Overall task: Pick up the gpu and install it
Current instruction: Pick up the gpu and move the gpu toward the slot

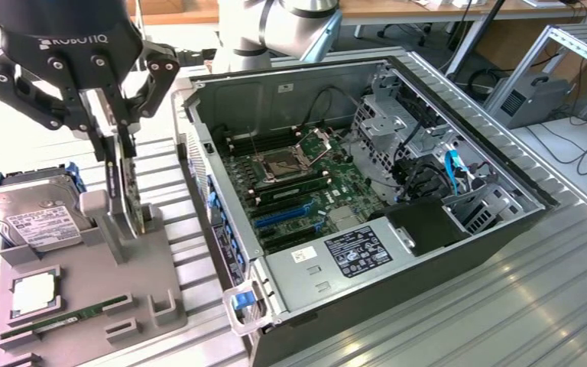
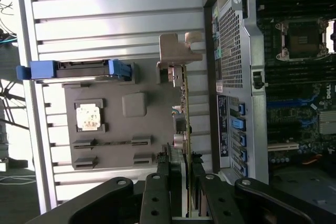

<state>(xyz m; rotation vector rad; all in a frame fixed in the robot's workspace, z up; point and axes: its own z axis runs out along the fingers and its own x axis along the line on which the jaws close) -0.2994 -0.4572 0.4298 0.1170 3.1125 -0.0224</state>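
From where I stand, the pick-up half of the job is in hand. The gripper (image 1: 115, 153) hangs straight above the grey parts tray (image 1: 100, 298) with its two fingers brought in against the opposite faces of the gpu (image 1: 122, 200), clamped near the card's upper edge. The wrist view agrees: the card (image 2: 184, 108) runs away from the gripper (image 2: 184, 182) between the dark finger links, with no gap I can make out on either side.

The card is already lifted. It hangs on edge directly beneath the gripper, its lower edge clear of the tray's upright stand (image 1: 100, 223).

Beside the gripper, toward the exterior view's left, a hard drive (image 1: 28, 215) leans in its blue caddy. Below and nearer the camera lie a processor chip (image 1: 30, 294) and a green RAM stick (image 1: 64, 317), neither one touched.

On the gripper's other side sits the open computer case (image 1: 523, 180), its motherboard (image 1: 304, 191) exposed and the blue expansion slots (image 1: 281, 215) unoccupied (the likely home for the card, I'd judge).

To my eye, the next move calls for a clean carry across, so the card reaches the case without tilting or snagging.
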